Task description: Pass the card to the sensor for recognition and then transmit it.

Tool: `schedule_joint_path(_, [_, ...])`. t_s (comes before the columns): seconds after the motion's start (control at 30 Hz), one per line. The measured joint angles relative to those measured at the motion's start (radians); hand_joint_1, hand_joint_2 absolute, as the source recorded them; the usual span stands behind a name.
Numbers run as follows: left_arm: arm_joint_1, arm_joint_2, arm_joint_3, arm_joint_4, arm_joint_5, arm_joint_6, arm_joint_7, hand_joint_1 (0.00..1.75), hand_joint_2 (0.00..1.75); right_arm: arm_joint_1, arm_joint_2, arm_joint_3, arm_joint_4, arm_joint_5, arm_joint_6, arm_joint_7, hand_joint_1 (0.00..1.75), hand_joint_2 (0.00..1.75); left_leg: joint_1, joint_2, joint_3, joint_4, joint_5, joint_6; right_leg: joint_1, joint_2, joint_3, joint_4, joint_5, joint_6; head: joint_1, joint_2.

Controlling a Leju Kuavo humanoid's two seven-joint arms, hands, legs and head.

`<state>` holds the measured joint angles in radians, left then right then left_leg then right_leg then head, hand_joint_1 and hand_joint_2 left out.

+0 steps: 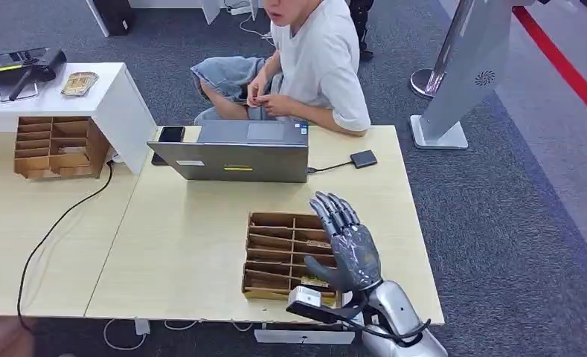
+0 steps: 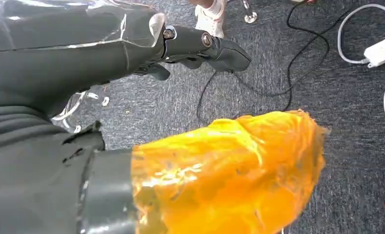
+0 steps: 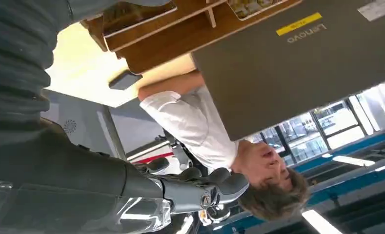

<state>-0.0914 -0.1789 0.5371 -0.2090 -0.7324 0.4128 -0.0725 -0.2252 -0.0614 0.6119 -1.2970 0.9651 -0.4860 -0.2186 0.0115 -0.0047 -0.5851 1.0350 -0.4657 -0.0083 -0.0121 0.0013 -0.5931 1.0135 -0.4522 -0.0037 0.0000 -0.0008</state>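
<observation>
Right hand: raised over the near table edge, fingers spread, holding nothing. Beneath it, brown compartmented cardboard tray, a card lying in its nearest slot. Beyond: grey laptop, small black sensor pad, seated person in white shirt. Left hand: hanging above carpet, fingers loosely apart, empty.

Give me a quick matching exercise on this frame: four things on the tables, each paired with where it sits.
Things:
1. grey laptop
2. small dark flat sensor box on a cable
3. brown slotted card tray
4. black phone

Places:
A. under the robot's right hand, at the table's near edge
B. to the right of the laptop, cabled to it
C. by the laptop's far left corner
D. at the far edge, in front of the seated person

Pairs: 1-D, 2-B, 3-A, 4-C
</observation>
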Motion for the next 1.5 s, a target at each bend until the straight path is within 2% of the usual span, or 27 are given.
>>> schedule_joint_path(0.07, [0.0,0.0,0.002,0.0,-0.001,0.0,0.0,0.0,0.0,0.0,0.0,0.002,0.008,0.004,0.0,0.003,0.02,1.75,0.0,0.0,0.0,0.0,0.0,0.0,0.0,0.0,0.0,0.0,0.0,0.0,0.0,0.0])
schedule_joint_path(0.13, [0.0,0.0,0.003,0.0,-0.003,0.0,0.0,0.0,0.0,0.0,-0.001,0.002,0.014,0.007,0.0,0.008,0.14,1.75,0.0,0.0,0.0,0.0,0.0,0.0,0.0,0.0,0.0,0.0,0.0,0.0,0.0,0.0])
schedule_joint_path(0.37, [0.0,0.0,0.006,0.0,-0.005,0.0,0.0,0.0,0.0,-0.001,-0.002,0.002,0.037,0.016,-0.001,0.018,0.38,1.75,0.0,0.0,0.0,0.0,0.0,0.0,0.0,0.0,0.0,0.0,0.0,0.0,0.0,0.0])
schedule_joint_path(0.43, [0.0,0.0,0.008,0.0,-0.007,0.0,0.0,0.0,0.0,-0.001,-0.002,0.002,0.043,0.019,-0.003,0.021,0.52,1.75,0.0,0.0,0.0,0.0,0.0,0.0,0.0,0.0,0.0,0.0,0.0,0.0,0.0,0.0])
schedule_joint_path(0.47, [0.0,0.0,0.01,0.0,-0.007,0.0,0.0,0.0,0.0,-0.001,-0.002,0.002,0.047,0.019,-0.003,0.021,0.49,1.75,0.0,0.0,0.0,0.0,0.0,0.0,0.0,0.0,0.0,0.0,0.0,0.0,0.0,0.0])
schedule_joint_path(0.5, [0.0,0.0,0.012,0.0,-0.008,-0.001,0.0,0.0,0.0,-0.001,-0.002,0.002,0.05,0.019,-0.004,0.021,0.56,1.75,0.0,0.0,0.0,0.0,0.0,0.0,0.0,0.0,0.0,0.0,0.0,0.0,0.0,0.0])
schedule_joint_path(0.77, [0.0,0.0,0.015,0.0,-0.016,-0.001,0.0,0.0,0.0,-0.002,-0.002,0.002,0.077,0.053,-0.021,0.043,0.45,1.75,0.0,0.0,0.0,0.0,0.0,0.0,0.0,0.0,0.0,0.0,0.0,0.0,0.0,0.0])
schedule_joint_path(0.8, [0.0,0.0,0.016,0.0,-0.018,-0.001,0.0,0.0,0.0,-0.002,-0.002,0.002,0.08,0.056,-0.023,0.045,0.3,1.75,0.0,0.0,0.0,0.0,0.0,0.0,0.0,0.0,0.0,0.0,0.0,0.0,0.0,0.0])
schedule_joint_path(0.87, [0.0,0.0,0.017,0.0,-0.019,-0.001,0.0,0.0,0.0,-0.002,-0.002,0.002,0.088,0.061,-0.026,0.046,0.3,1.75,0.0,0.0,0.0,0.0,0.0,0.0,0.0,0.0,0.0,0.0,0.0,0.0,0.0,0.0])
schedule_joint_path(0.9, [0.0,0.0,0.018,0.0,-0.021,-0.001,0.0,0.0,0.0,-0.002,-0.002,0.002,0.091,0.061,-0.027,0.048,0.35,1.75,0.0,0.0,0.0,0.0,0.0,0.0,0.0,0.0,0.0,0.0,0.0,0.0,0.0,0.0])
schedule_joint_path(1.17, [0.0,0.0,0.021,0.0,-0.022,-0.002,0.0,0.0,0.0,-0.004,-0.002,0.002,0.114,0.079,-0.035,0.06,0.3,1.75,0.0,0.0,0.0,0.0,0.0,0.0,0.0,0.0,0.0,0.0,0.0,0.0,0.0,0.0])
schedule_joint_path(1.5, [0.0,0.0,0.022,0.0,-0.025,-0.002,0.0,0.0,0.0,-0.013,-0.002,0.002,0.138,0.091,-0.038,0.069,0.54,1.75,0.0,0.0,0.0,0.0,0.0,0.0,0.0,0.0,0.0,0.0,0.0,0.0,0.0,0.0])
